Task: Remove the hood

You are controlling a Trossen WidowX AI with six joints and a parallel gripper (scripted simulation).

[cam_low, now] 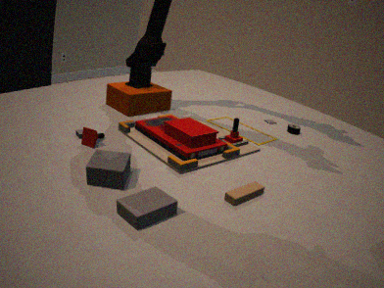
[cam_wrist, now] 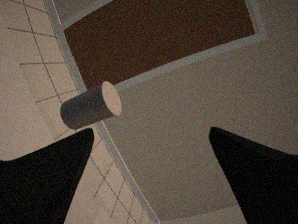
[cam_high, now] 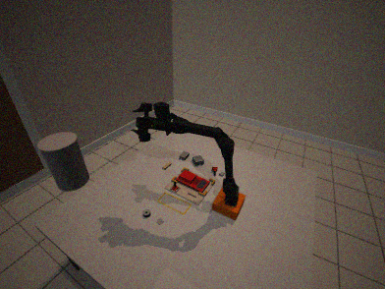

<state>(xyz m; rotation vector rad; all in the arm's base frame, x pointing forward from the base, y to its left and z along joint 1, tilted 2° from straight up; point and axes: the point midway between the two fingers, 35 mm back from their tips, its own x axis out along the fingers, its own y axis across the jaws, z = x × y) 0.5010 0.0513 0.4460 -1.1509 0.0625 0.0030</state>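
Note:
The red toy car point(cam_high: 192, 180) point(cam_low: 191, 131) sits on a pale board point(cam_high: 196, 200) point(cam_low: 251, 149) between orange-topped corner blocks. A small red piece with an upright black handle point(cam_high: 175, 187) point(cam_low: 234, 138) stands on the board beside the car. Which part is the hood is too small and dark to tell. The marked area is a yellow outline point(cam_high: 172, 207) point(cam_low: 253, 128) on the table beside the board. My gripper point(cam_high: 134, 120) point(cam_wrist: 152, 133) is open and empty, high above the table and away from the car, pointing sideways toward the wall. It is out of frame in the exterior view.
Two grey blocks point(cam_low: 109, 168) point(cam_low: 147, 208), a tan block point(cam_low: 245, 193) and a red piece with a black peg point(cam_low: 89, 137) lie around the board. A dark round piece point(cam_high: 146, 213) point(cam_low: 294, 129) lies beyond the outline. A grey cylinder point(cam_high: 65, 162) point(cam_wrist: 87, 107) stands far left in the top view.

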